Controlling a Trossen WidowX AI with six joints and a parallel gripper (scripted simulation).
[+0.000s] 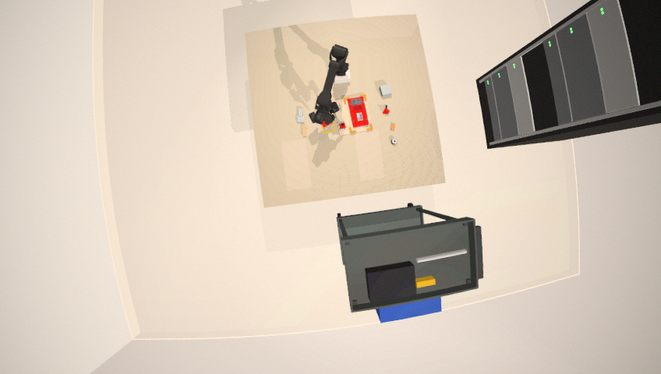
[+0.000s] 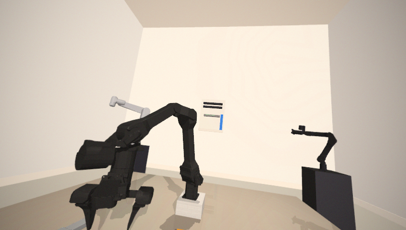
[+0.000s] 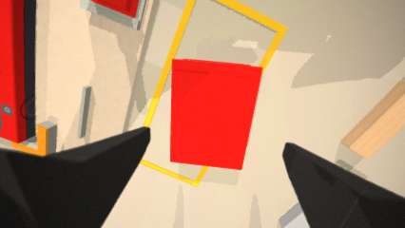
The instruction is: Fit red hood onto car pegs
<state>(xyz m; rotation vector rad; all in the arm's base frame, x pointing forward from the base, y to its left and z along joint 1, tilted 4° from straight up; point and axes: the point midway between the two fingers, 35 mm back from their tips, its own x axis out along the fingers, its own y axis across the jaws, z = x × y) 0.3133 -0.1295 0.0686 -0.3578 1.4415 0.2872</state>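
The red hood (image 3: 214,114) (image 1: 324,125) lies roof up, partly across a yellow outline (image 3: 168,173) (image 1: 328,132) on the table. My gripper (image 3: 216,141) (image 2: 108,227) is open and empty, pointing down above the hood. In the wrist view the fingertips stand on either side of it, near its lower end, with a wider gap on the right. The red car chassis (image 1: 357,109) (image 3: 10,85) sits between the orange corners of the jig (image 3: 43,138), with the silver engine block (image 1: 359,116) on its deck. The pegs and the hood's corner holes cannot be made out.
A small red part (image 1: 342,125) (image 3: 119,6) sits in a grey holder between hood and chassis. A wooden block (image 3: 380,121) (image 1: 304,130) and a grey piece (image 1: 300,115) lie on the hood's other side. A grey box (image 1: 385,89) stands beyond the chassis.
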